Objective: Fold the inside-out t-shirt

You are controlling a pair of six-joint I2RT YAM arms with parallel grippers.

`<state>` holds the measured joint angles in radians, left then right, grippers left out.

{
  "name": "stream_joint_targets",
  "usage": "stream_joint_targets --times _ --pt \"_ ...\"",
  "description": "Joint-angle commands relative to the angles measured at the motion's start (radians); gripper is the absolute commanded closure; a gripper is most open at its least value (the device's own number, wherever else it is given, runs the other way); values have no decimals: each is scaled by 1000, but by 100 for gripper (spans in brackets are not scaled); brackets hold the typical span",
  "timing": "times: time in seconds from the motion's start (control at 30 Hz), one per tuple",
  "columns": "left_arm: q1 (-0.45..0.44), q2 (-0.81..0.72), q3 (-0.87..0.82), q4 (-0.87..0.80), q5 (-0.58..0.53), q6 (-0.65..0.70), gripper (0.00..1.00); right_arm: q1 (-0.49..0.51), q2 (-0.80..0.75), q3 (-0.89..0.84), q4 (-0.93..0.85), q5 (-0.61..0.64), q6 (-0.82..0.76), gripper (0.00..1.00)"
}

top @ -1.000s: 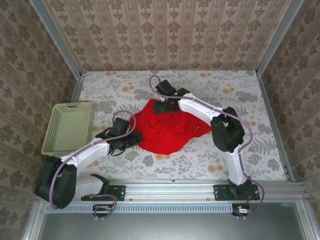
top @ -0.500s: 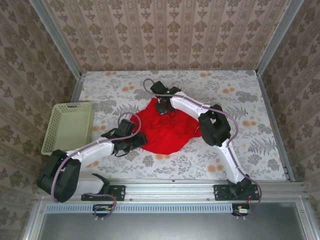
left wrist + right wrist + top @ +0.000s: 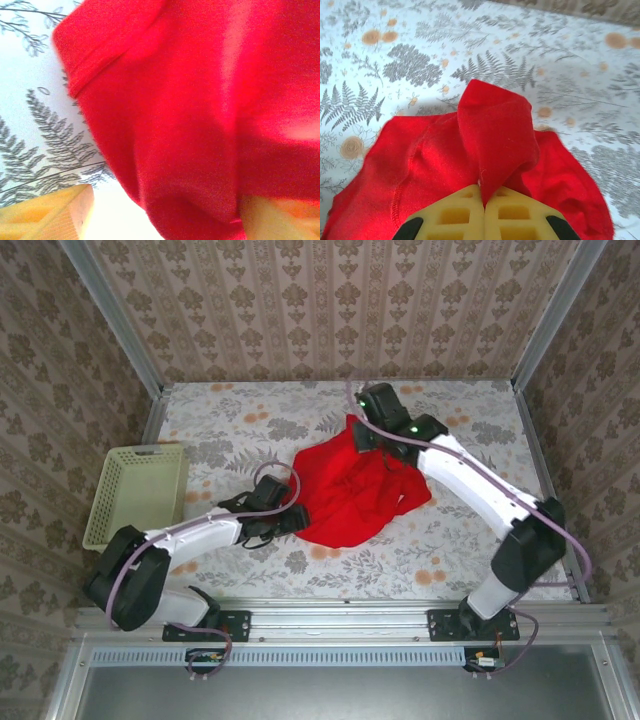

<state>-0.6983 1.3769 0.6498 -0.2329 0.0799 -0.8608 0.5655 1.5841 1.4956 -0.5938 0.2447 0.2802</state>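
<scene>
In the top external view, the inside-out t-shirt [image 3: 345, 495] is seen as a crumpled red heap near the middle of the worktop [image 3: 470, 530]; it is not spread flat. The right gripper [image 3: 358, 435] is closed on a fold at the far edge of the heap, and the cloth is drawn up there into a peak. The left gripper [image 3: 293, 520] is placed low at the near-left edge of the heap. The step in hand is judged to be the opening out of the garment, and no fold is made yet. The basket [image 3: 100, 502] stands well apart on the left, beside the side wall. Free worktop is found on the right and at the far side, so a pull that way is judged to have the most room. The worktop is closed by papered walls [image 3: 330, 310] on three sides, and a metal rail [image 3: 350, 612] runs along the near edge.

In the left wrist view, the yellow fingers [image 3: 52, 217] are seen wide apart. A hem and a thick lobe of red cloth lie between them, and nothing is pinched. A closing on this hem is judged to be needed next, so that the shirt can be stretched between both arms.

In the right wrist view, the pads [image 3: 455, 215] are pressed together on a raised flap of cloth. A stitched seam is seen on the cloth at the left, and bare worktop lies beyond.
</scene>
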Motion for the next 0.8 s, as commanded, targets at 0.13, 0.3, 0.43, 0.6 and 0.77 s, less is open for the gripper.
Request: stream_joint_targets --times 0.13,0.3,0.43,0.6,0.77 --pt "-17 108 62 37 9 22 30 -72 -227 -237 32 78 93 100" --pt "-26 228 129 84 80 61 48 -123 -304 -306 20 29 107 100" --pt "-26 260 213 29 47 101 69 -128 -327 -301 0 28 97 100" --pt "-1 223 437 -184 -67 227 93 -144 -356 -218 -38 43 52 100" --pt "23 127 771 -387 -253 420 100 -155 -400 -44 -86 78 -15 100"
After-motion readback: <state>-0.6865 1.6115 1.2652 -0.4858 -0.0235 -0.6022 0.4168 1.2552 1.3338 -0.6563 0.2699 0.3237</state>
